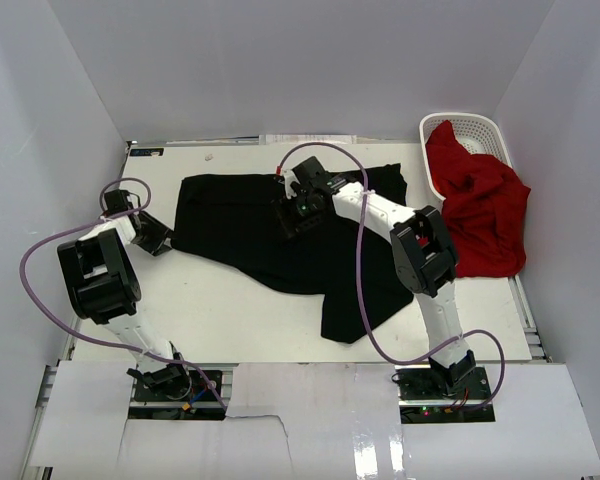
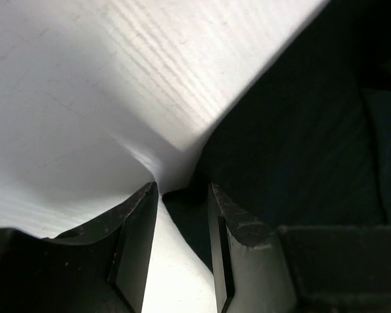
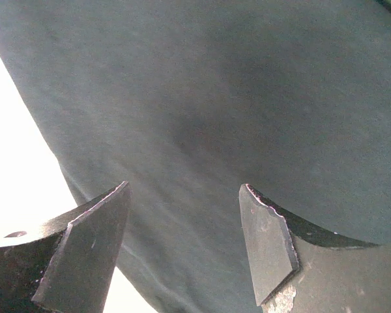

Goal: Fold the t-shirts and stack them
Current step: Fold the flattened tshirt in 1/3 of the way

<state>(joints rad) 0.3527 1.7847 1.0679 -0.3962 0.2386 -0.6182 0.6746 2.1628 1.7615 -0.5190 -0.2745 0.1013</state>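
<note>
Claws both released: left claw point(image 2: 182, 189) at left edge of black shirt point(image 1: 270, 235) spread on worktop point(image 1: 210, 310), right claw point(image 3: 182, 189) over its middle, red shirt point(image 1: 485, 215) draped on basket point(image 1: 470, 125); I'd nose left under the edge before clenching.

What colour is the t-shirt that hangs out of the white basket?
The t-shirt in the basket is bright red, best seen in the top external view.
</note>
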